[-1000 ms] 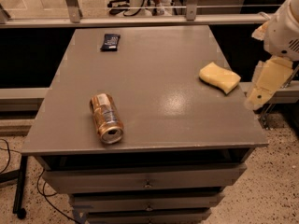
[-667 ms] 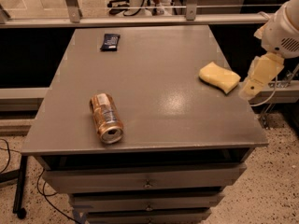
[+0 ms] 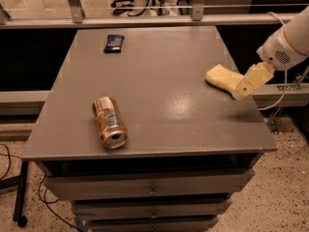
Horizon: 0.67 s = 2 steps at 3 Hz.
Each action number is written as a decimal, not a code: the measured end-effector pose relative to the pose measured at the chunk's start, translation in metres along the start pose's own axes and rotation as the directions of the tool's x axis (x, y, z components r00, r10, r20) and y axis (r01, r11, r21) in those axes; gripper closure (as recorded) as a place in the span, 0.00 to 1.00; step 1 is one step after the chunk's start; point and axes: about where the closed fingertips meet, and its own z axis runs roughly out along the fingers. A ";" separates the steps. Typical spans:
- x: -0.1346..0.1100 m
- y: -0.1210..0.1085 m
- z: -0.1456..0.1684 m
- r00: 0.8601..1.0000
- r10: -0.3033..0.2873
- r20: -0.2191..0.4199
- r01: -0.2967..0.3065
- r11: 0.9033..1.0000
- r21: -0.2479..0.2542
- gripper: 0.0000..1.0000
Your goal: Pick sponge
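Step in hand: Final approach to the sponge [image 3: 223,77], as I judge it. The grasp itself does not look made, since the sponge lies flat on the counter [image 3: 169,105].

Sponge: It rests at the counter's right side, close to the right edge and about midway between front and back. It is well apart from everything else up there.

Hand: The hand [image 3: 241,91] reaches in from the right on the white arm [image 3: 289,42] and slants down toward the counter. Its cream-yellow tip sits at the sponge's right end and overlaps it from my view.

Contact: I cannot say whether the hand is touching the sponge or is just beside it.

Hand state: I cannot tell whether it is released or clenched. From here it reads as one pale slab against a sponge of nearly the same colour. It carries nothing clear of the surface.

Next move: I would want the hand set around the sponge's short width and low to the counter, then closed gently and raised straight up.

Risk: The sponge is soft and near the edge, so a push from the right could slide it rather than seat it.

Elsewhere: A copper-coloured can [image 3: 110,122] lies on its side toward the front left. A small dark packet [image 3: 114,42] sits at the back left.
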 end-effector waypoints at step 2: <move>-0.002 -0.005 0.052 0.992 0.095 0.081 -0.089 0.993 -0.076 0.18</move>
